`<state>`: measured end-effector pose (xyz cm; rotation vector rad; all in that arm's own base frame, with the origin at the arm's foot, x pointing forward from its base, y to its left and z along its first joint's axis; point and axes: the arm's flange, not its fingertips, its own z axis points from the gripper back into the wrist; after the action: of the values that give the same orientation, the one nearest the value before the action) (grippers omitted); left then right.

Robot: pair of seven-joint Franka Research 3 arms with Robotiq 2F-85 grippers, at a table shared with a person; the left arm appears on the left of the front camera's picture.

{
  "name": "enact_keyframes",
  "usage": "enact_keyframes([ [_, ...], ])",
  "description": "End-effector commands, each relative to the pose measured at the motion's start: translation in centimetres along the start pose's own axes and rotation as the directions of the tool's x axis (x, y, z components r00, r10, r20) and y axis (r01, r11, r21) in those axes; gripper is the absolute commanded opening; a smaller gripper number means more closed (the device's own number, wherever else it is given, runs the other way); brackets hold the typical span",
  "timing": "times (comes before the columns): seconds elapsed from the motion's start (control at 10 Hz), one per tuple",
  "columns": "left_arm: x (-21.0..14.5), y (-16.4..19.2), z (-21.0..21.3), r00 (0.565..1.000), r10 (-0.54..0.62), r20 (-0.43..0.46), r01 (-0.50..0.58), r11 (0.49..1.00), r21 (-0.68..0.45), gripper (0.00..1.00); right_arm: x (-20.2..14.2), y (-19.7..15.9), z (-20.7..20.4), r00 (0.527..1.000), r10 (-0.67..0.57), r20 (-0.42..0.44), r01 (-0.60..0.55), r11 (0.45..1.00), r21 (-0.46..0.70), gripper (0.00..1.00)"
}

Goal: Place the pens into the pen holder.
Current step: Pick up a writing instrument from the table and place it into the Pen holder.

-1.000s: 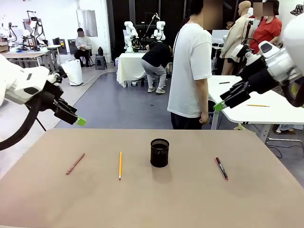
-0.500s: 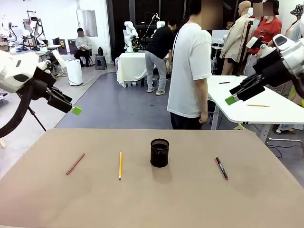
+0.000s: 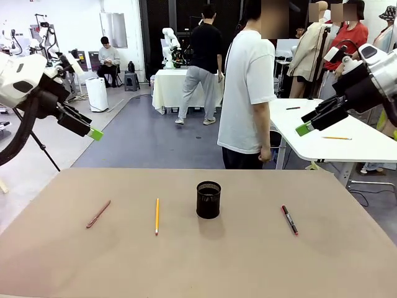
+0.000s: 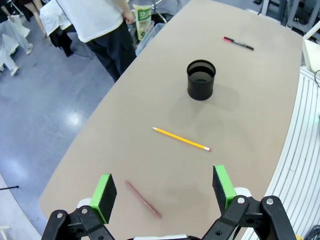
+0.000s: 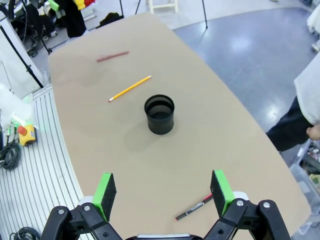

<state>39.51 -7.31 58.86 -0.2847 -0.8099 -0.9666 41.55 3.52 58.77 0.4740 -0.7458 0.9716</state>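
The black mesh pen holder (image 3: 208, 200) stands upright and empty on the desk, well beyond both sets of jaws. A pinkish-red pen (image 4: 142, 199) lies flat, seen between the jaws of the left gripper (image 4: 162, 187). A yellow pencil (image 4: 181, 139) lies between that pen and the holder. A black marker (image 5: 194, 207) with red ends lies flat, seen between the jaws of the right gripper (image 5: 162, 190).

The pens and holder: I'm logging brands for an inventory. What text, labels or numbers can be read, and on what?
No text can be read.
Black marker: any barrel print is too small.
Pencil, pinkish-red pen, pen holder: no marks seen.
Green bag on the floor: print blurred.
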Motion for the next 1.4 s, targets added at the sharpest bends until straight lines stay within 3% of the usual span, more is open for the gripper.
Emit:
enact_keyframes([
  [0.0, -0.03, -0.05, 0.08, 1.0, 0.007, 0.005, -0.007, 1.0, 0.005, 1.0, -0.1, -0.06, 0.19, 1.0, 0.002, -0.004, -0.002, 1.0, -0.004, 1.0],
  [1.3, -0.03, -0.05, 0.08, 1.0, 0.007, 0.005, -0.007, 1.0, 0.005, 1.0, -0.1, -0.06, 0.19, 1.0, 0.002, -0.004, -0.002, 1.0, -0.004, 1.0],
])
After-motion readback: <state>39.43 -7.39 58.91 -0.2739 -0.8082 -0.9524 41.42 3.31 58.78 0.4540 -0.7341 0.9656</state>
